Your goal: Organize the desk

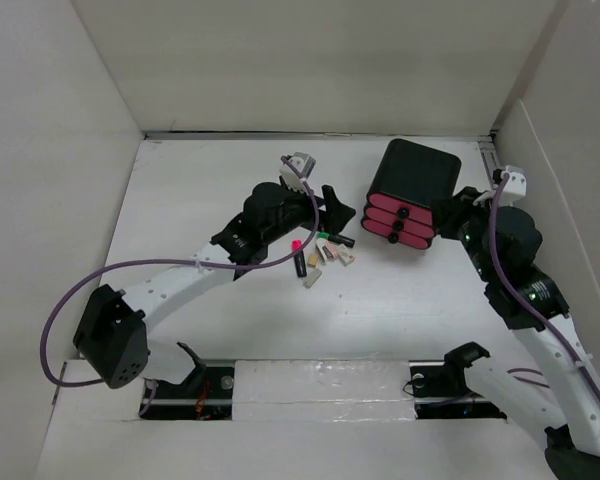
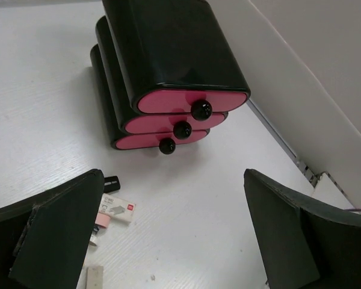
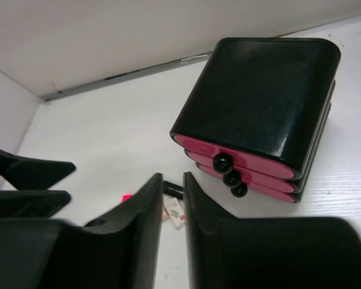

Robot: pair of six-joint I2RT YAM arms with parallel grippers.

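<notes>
From above alone, clutter (image 1: 323,253) shows whole by my wide-open, empty left gripper (image 1: 342,212). Right gripper (image 3: 172,177), barely parted, empty, flanks the 3-drawer box (image 1: 410,175).

White desk (image 1: 180,200) fills the view, plain and matte. Far right of centre sits a black drawer box (image 1: 412,175), its three pink drawers (image 1: 395,222) facing near. Just left of it, mid-desk, lies a loose scatter of small stationery bits (image 1: 325,252): a pink piece (image 1: 297,244), a black stub (image 1: 301,265), a white labelled packet (image 2: 117,208).
</notes>
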